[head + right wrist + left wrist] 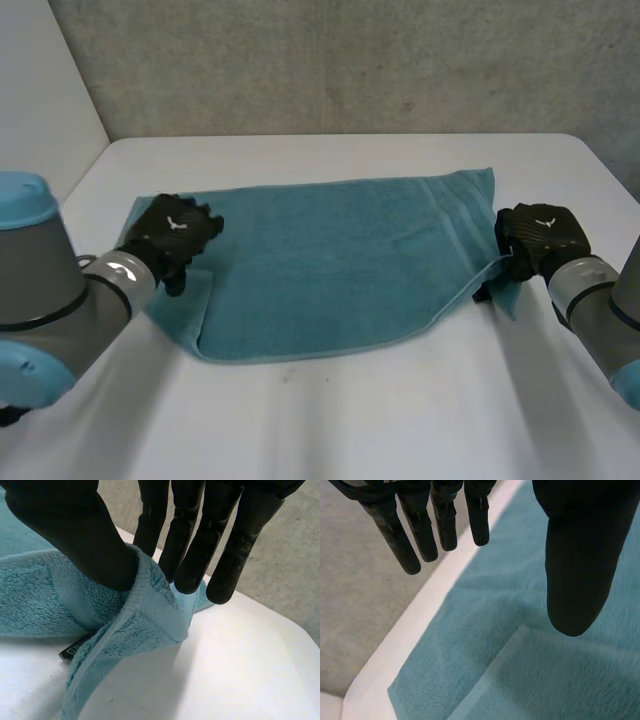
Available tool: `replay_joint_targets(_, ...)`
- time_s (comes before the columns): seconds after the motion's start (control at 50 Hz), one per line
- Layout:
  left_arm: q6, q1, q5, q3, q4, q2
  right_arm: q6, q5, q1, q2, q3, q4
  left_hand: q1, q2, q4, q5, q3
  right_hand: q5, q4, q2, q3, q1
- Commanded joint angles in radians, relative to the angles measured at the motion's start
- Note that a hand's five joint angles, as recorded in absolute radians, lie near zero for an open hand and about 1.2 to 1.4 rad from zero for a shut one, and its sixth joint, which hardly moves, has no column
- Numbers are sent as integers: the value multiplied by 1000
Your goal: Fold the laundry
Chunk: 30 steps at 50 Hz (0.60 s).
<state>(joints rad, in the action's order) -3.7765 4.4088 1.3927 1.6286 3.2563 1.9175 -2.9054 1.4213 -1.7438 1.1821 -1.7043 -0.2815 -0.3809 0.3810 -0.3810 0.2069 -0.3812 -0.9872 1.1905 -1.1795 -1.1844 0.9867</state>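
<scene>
A teal towel (330,270) lies spread flat across the white table (350,420). My left hand (172,235) hovers over the towel's left end, where a narrow flap is turned over onto the cloth. In the left wrist view its fingers (435,525) hang straight and apart from the thumb, above the towel (545,680), holding nothing. My right hand (540,235) is at the towel's right edge near the front corner. There the thumb (75,530) and fingers pinch a lifted fold of towel (125,625).
The table's far left edge (420,625) runs just beyond my left fingertips, with grey floor past it. A black label (72,650) peeks from under the pinched fold. Bare table (225,670) lies beside the right hand.
</scene>
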Motion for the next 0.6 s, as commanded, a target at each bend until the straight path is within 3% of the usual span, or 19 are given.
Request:
replay_joint_targets(0.02,-242,9,-20,-117,-52,187,21,-1,-5,1,-17,1,-59,59,-59,58,-58,-235,206,-217,-212,410)
replay_joint_targets(0.42,-279,26,-23,-227,-208,294,52,2,-5,1,-29,-2,-76,76,-76,76,-76,-235,206,-217,-212,410)
replay_joint_targets(0.5,-279,26,-23,-233,-219,293,52,2,-5,1,-29,-2,-316,316,-316,315,-316,-235,206,-217,-212,410)
replay_joint_targets(0.6,-278,26,-21,-236,-221,293,52,2,-5,1,-29,-2,-426,426,-425,425,-425,-235,206,-217,-212,410)
